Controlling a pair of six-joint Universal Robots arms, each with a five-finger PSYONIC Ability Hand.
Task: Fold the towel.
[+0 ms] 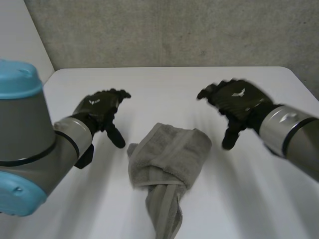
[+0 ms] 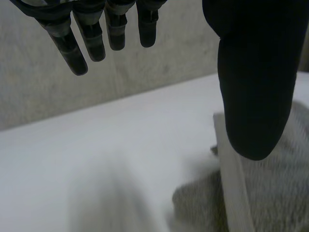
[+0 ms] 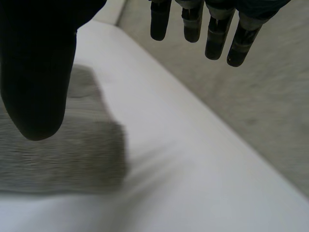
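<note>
Grey-brown terry, all bunched up: that's the towel (image 1: 169, 164), lying on the white table (image 1: 164, 84) right between the two hands. It is nowhere near flat. The part nearer the fingertips is a broad, rumpled slab with layers doubled over one another. On the side towards the robot it pinches in at a twisted waist and trails off as a narrow, creased tail. From the left wrist camera you can pick out a smooth woven band running along one edge, with the looped pile fuzzy on either side of it.

Over to the left hand (image 1: 97, 110) — it hangs above the table beside the towel's near corner, fingers (image 2: 72, 53) extended and loosely spread, thumb pointing down towards the cloth, grasping nothing. The thumb tip sits just beside the towel's edge, and I see a sliver of table between them in the head view.

The right hand (image 1: 239, 102) mirrors it on the other side — fingers relaxed and fanned out, thumb dropped towards the towel's thick folded corner, nothing in its grip. That corner lies beside the thumb, apart from it, with bare table under the fingertips.
</note>
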